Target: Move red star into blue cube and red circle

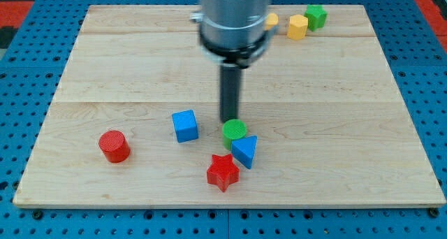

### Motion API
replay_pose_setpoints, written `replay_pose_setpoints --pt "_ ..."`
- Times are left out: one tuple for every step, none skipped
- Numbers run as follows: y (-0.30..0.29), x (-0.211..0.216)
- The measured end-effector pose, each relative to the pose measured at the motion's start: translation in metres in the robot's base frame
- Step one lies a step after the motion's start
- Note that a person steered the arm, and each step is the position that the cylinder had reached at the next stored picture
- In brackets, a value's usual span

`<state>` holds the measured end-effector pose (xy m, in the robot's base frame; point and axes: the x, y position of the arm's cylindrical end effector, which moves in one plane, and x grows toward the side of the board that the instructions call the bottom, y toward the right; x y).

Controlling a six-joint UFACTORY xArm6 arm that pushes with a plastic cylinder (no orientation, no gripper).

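- Your rod comes straight down from the grey housing, and my tip [230,120] sits at the top edge of the green cylinder [235,130], touching it or just short of it (the angle does not let you tell which). There are no jaws on this tool, so nothing is gripped; it can only push.
- Just below the green cylinder lies the blue triangle [245,151], touching it or nearly so. These two stand between my tip and the red star [223,171].
- The red star, the thing you are to move, rests near the view's bottom edge of the wooden board [349,127], just to the lower left of the blue triangle.
- The blue cube [185,125] sits left of my tip, and the red circle [114,146] is well apart from it, farther to the view's left. Judging from this, the star has to travel up and left to land between them, so the task looks hardly begun.
- From here, a downward push would likely shove the green and blue pieces into the star, so you probably need to go around to the star's right side first.
- At the view's top, two yellow blocks [297,26] and a green block [316,16] stay clear of all this.
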<state>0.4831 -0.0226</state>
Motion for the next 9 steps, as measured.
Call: replay_pose_setpoints --pt "-0.069 0.025" --pt "-0.102 0.031" --pt "-0.019 0.018" --pt "0.068 0.001" --pt "0.142 0.006" --pt "0.165 0.038" --pt "0.163 0.075" --pt "0.095 0.081" --pt "0.070 0.084"
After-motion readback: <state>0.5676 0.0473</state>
